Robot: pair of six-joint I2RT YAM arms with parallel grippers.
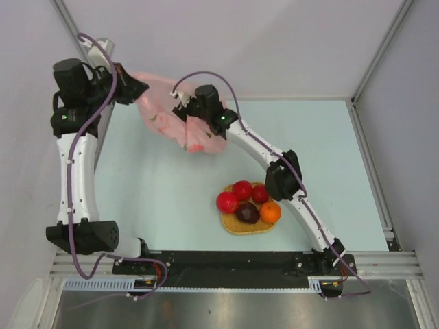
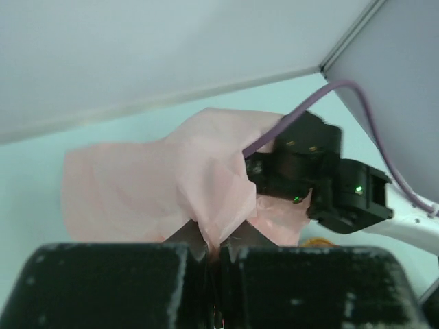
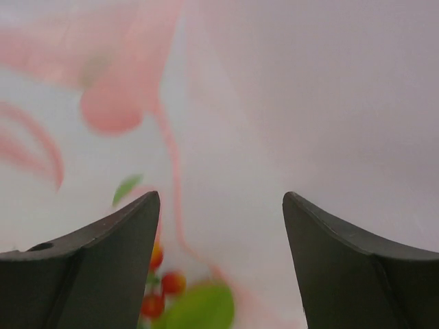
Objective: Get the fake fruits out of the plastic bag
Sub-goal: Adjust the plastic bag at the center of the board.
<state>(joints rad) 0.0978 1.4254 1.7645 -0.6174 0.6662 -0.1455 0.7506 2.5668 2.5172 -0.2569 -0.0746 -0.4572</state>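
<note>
The pink plastic bag (image 1: 164,116) hangs lifted at the back left of the table. My left gripper (image 1: 140,88) is shut on a bunched edge of the bag (image 2: 218,248). My right gripper (image 1: 185,113) is open, with its fingers pushed into the bag; its wrist view shows mostly pink film (image 3: 226,103) between the spread fingers. A blurred green shape with small red dots (image 3: 202,308) sits low in that view; I cannot tell whether it is a fruit or the bag's print. Three red fruits (image 1: 241,190), a dark purple one (image 1: 247,212) and an orange one (image 1: 270,212) lie outside the bag. The green elongated fruit is not clearly in view.
The five fruits rest in a shallow woven yellow-tan basket (image 1: 236,227) near the front centre, beside the right arm's forearm (image 1: 285,175). Grey walls enclose the table at the left, back and right. A purple cable (image 2: 357,92) loops over the right wrist.
</note>
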